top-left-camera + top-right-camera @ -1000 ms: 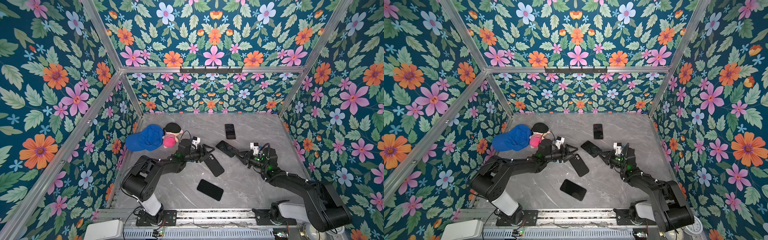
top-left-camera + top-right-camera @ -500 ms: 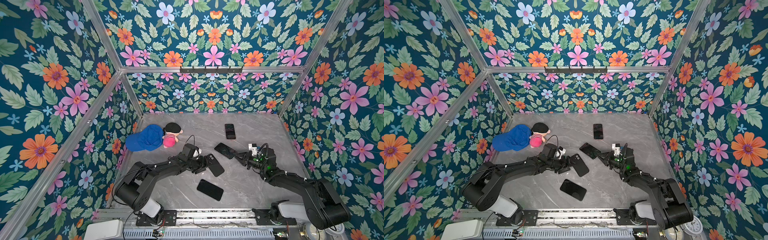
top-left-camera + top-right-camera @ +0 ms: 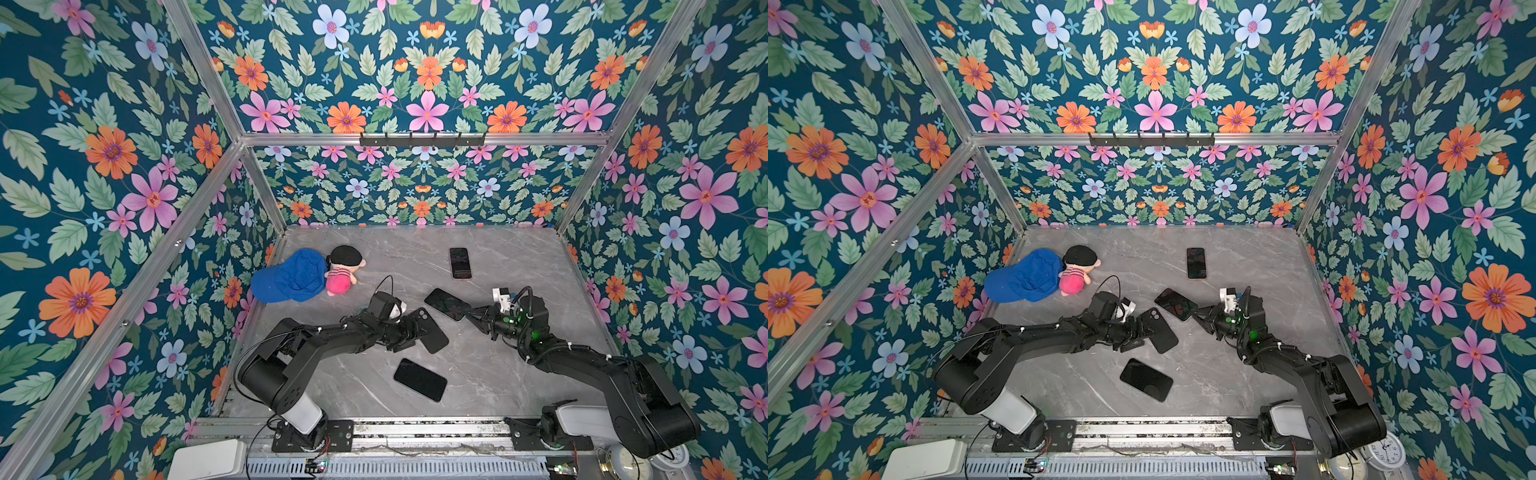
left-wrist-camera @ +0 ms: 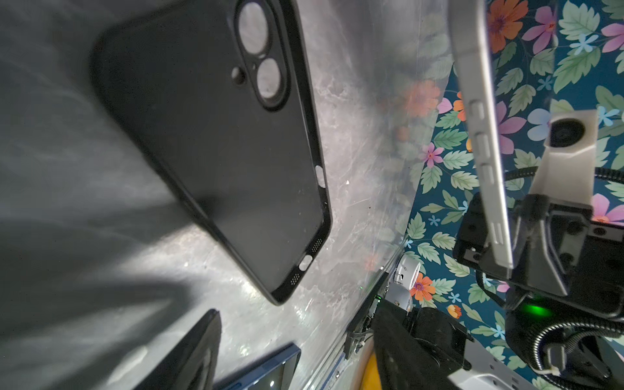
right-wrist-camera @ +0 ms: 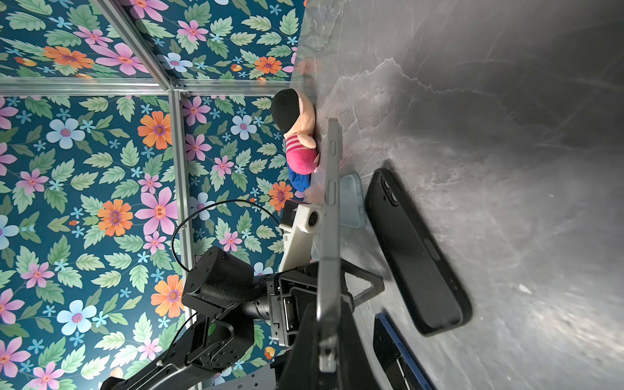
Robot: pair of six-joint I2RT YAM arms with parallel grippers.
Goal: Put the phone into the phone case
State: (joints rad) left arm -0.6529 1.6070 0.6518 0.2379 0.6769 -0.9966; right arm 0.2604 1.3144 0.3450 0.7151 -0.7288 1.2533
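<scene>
Flowered walls (image 3: pixel 124 174) close in a grey marble table (image 3: pixel 507 374) on 3 sides, with a metal rail (image 3: pixel 415 428) and the 2 arm bases along the near edge. Closest to that rail, a dark phone (image 3: pixel 419 379) with a blue rim lies flat and askew, touching nothing. Bare marble stretches from it toward the right wall, under the right arm.

Just beyond, the black case (image 3: pixel 433 332) lies on the table open side up, with its camera cut-outs at the far end. The left gripper (image 3: pixel 410 332) sits at the case's left long edge, jaws spread wide and gripping nothing. In the left wrist view 1 finger (image 4: pixel 192 354) shows apart from the case (image 4: pixel 216 145); I cannot tell whether the other touches it.

A thin strip of marble separates the case's far right corner from the phone (image 3: pixel 446 304). The right gripper (image 3: pixel 471 314) is clamped tight on the phone's near right end and holds it tilted, off the table. The right wrist view shows it edge-on (image 5: pixel 329 219), beside the case (image 5: pixel 415 256).

Farther back, a pink-edged phone (image 3: pixel 460 263) lies flat, well apart from everything, with open marble all round it up to the back wall. At the far left a blue cap (image 3: pixel 291 276) and a doll (image 3: pixel 343 270) touch each other, the cap close against the left wall.
</scene>
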